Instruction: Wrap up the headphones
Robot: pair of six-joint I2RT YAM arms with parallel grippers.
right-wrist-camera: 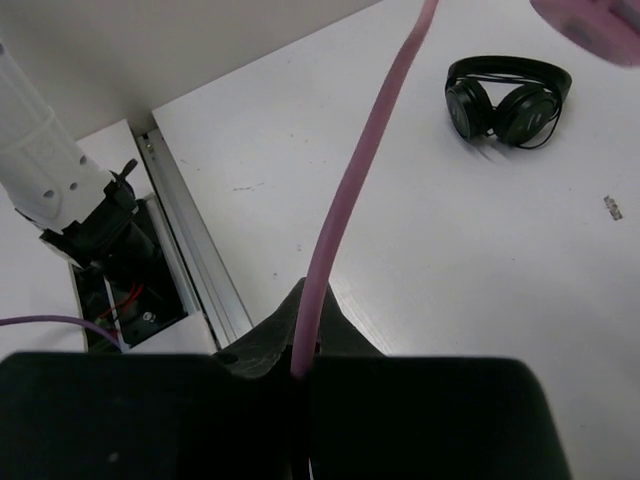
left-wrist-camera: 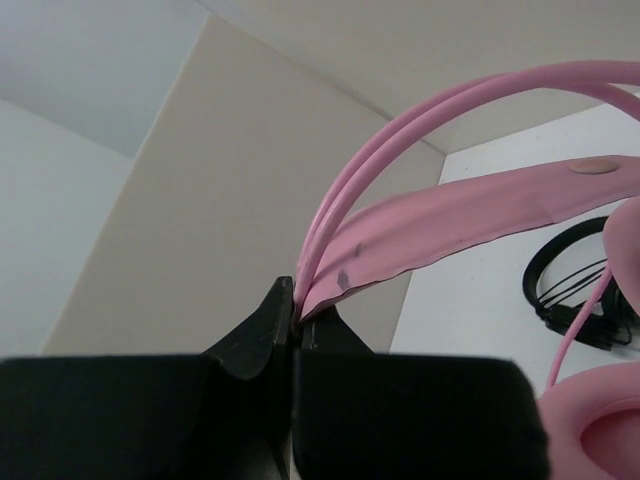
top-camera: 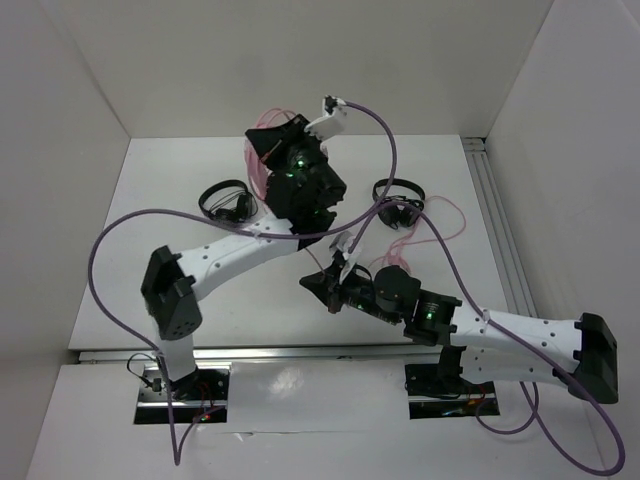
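White walls (top-camera: 300, 60) box in the bench (top-camera: 140, 200), where two black headsets (top-camera: 225, 200) lie well apart. Toward the far side, the pink headphones (left-wrist-camera: 450, 225) are held up off the surface, their double-wire headband and strap pinched between the closed left fingers (left-wrist-camera: 283, 318). The right fingers (right-wrist-camera: 285, 335) are clamped on the thin pink cable (right-wrist-camera: 350, 200), which rises from them in a long line.

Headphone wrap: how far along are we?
Done: both grips made. In hand: left pincer shut on the headphones by the band, right pincer shut on the cable, which runs straight. Left: no cable turns show around the headphones, so the wrapping itself looks yet to do.
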